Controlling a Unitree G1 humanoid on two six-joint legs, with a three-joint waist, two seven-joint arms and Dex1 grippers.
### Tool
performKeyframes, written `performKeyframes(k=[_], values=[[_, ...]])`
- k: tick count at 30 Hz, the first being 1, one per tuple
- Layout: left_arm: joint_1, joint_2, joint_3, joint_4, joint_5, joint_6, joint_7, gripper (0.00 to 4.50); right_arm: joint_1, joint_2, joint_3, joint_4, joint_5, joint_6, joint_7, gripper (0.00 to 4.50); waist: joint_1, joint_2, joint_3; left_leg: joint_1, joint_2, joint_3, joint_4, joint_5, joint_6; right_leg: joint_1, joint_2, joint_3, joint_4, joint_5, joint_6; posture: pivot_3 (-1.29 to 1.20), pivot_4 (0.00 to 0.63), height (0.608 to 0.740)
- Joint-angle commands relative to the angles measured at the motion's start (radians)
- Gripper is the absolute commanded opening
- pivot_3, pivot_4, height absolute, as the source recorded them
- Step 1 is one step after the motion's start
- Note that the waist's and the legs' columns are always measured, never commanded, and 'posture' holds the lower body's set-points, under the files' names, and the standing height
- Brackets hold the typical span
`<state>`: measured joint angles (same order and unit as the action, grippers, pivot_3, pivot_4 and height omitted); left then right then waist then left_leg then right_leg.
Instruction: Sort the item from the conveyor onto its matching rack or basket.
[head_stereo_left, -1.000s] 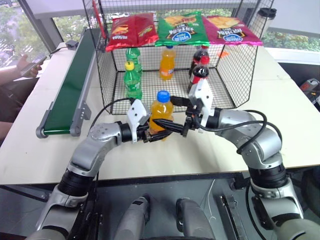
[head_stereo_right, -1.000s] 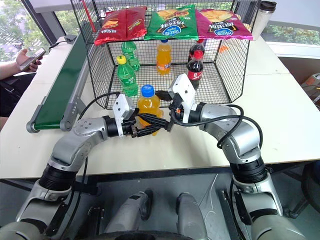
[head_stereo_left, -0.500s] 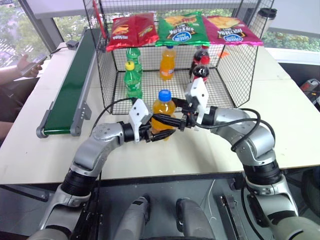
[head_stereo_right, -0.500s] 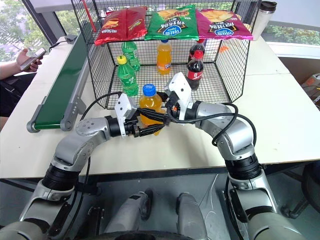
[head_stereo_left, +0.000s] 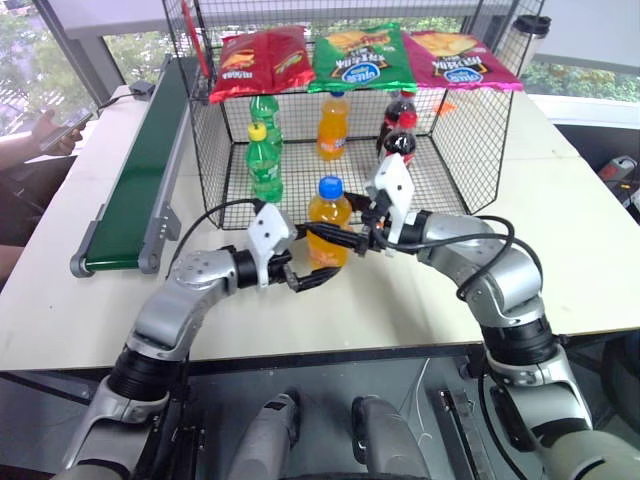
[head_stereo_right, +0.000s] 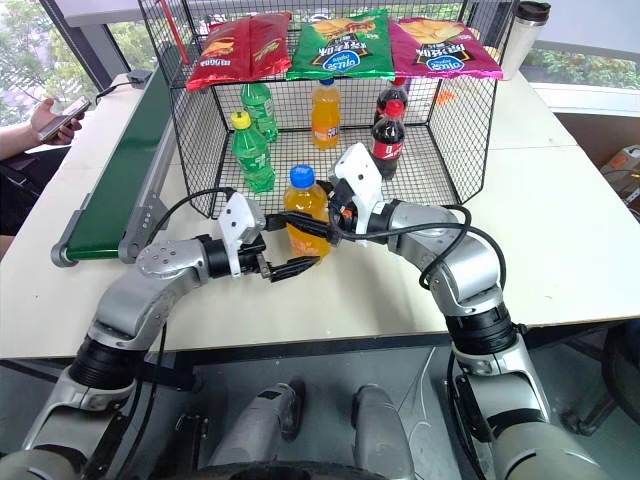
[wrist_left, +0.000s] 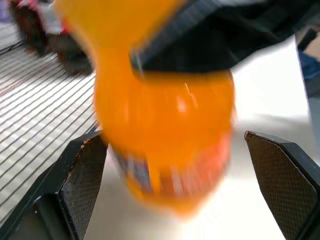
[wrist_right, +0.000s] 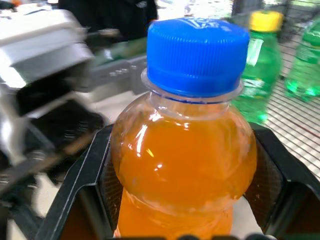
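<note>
1. Since the earlier frame, the left gripper (head_stereo_right: 283, 268) has let go of the orange soda bottle (head_stereo_right: 306, 212) but stayed beside it, its fingers now spread with the bottle loose between them in the left wrist view.
2. Meanwhile the right gripper (head_stereo_right: 322, 223) has taken over: its 2 fingers are pinched on the bottle's body, 1 on each side, as the right wrist view shows.
3. That bottle, blue cap up, is held upright above the white table (head_stereo_right: 560, 230), just in front of the open side of the black wire basket (head_stereo_right: 460, 130).
4. Well off at 10 o'clock lies the green conveyor (head_stereo_right: 125, 170), with nothing on it that I can see.
5. Inside the basket stand 2 green bottles (head_stereo_right: 252, 150), 1 orange bottle (head_stereo_right: 322, 113) and 2 cola bottles (head_stereo_right: 388, 138); chip bags (head_stereo_right: 345, 45) lie across the top.
6. Step in hand, as I judge it: the hand-over is done and the carry into the basket begins.
7. Next the right arm should reach toward 12 o'clock and set the bottle beside the orange one, clear of the green and cola bottles on each side.
</note>
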<state>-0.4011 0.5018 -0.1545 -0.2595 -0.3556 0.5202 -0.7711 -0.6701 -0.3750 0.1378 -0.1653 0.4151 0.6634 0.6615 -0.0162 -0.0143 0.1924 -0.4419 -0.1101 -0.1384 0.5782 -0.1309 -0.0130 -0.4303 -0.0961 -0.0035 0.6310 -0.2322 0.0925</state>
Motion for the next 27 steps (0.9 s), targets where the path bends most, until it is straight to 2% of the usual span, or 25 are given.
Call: performKeyframes(k=[1, 4, 7, 15, 19, 27], values=[[0.051, 0.057, 0.088, -0.065, 0.004, 0.008, 0.024, 4.49, -0.087, 0.041, -0.048, 0.065, -0.059, -0.111, -0.076, 2.61, -0.002, 0.0, 0.0, 0.0, 0.0, 0.0, 0.0, 0.0, 0.0, 0.0, 0.001, 0.0, 0.0, 0.0, 0.0, 0.0, 0.15, 0.739], [0.124, 0.092, 0.138, -0.128, -0.012, 0.035, 0.054, 4.49, -0.148, 0.092, -0.05, 0.21, -0.121, -0.208, -0.142, 2.61, -0.001, 0.0, 0.0, 0.0, 0.0, 0.0, 0.0, 0.0, 0.0, 0.0, 0.001, 0.0, 0.0, 0.0, 0.0, 0.0, 0.15, 0.739], [0.172, 0.062, 0.172, -0.175, 0.013, 0.064, 0.158, 4.49, -0.212, 0.143, -0.057, 0.365, -0.175, -0.31, -0.197, 2.61, 0.002, 0.001, 0.0, 0.0, 0.0, 0.001, 0.0, 0.0, 0.0, 0.0, 0.002, 0.001, 0.0, 0.0, 0.0, 0.0, 0.15, 0.739], [0.198, -0.161, 0.123, -0.223, 0.131, 0.102, 0.477, 4.49, -0.405, 0.245, -0.081, 0.853, -0.282, -0.628, -0.308, 2.61, 0.001, 0.001, 0.0, 0.001, 0.0, 0.001, 0.0, 0.001, -0.001, 0.0, 0.004, 0.001, 0.0, 0.003, 0.004, 0.0, 0.15, 0.739], [0.225, -0.219, 0.115, -0.249, 0.161, 0.125, 0.55, 4.49, -0.468, 0.261, -0.098, 1.024, -0.304, -0.733, -0.327, 2.61, -0.001, 0.001, 0.0, 0.001, 0.0, 0.001, -0.001, 0.001, -0.001, 0.0, 0.004, 0.002, 0.0, 0.004, 0.004, 0.0, 0.15, 0.739], [0.228, -0.206, 0.141, -0.247, 0.181, 0.133, 0.568, 4.49, -0.524, 0.261, -0.118, 1.226, -0.342, -0.847, -0.345, 2.61, -0.004, 0.001, 0.0, 0.002, 0.003, 0.001, -0.001, 0.001, -0.001, 0.0, 0.008, 0.002, 0.001, 0.005, 0.002, 0.0, 0.15, 0.739]])
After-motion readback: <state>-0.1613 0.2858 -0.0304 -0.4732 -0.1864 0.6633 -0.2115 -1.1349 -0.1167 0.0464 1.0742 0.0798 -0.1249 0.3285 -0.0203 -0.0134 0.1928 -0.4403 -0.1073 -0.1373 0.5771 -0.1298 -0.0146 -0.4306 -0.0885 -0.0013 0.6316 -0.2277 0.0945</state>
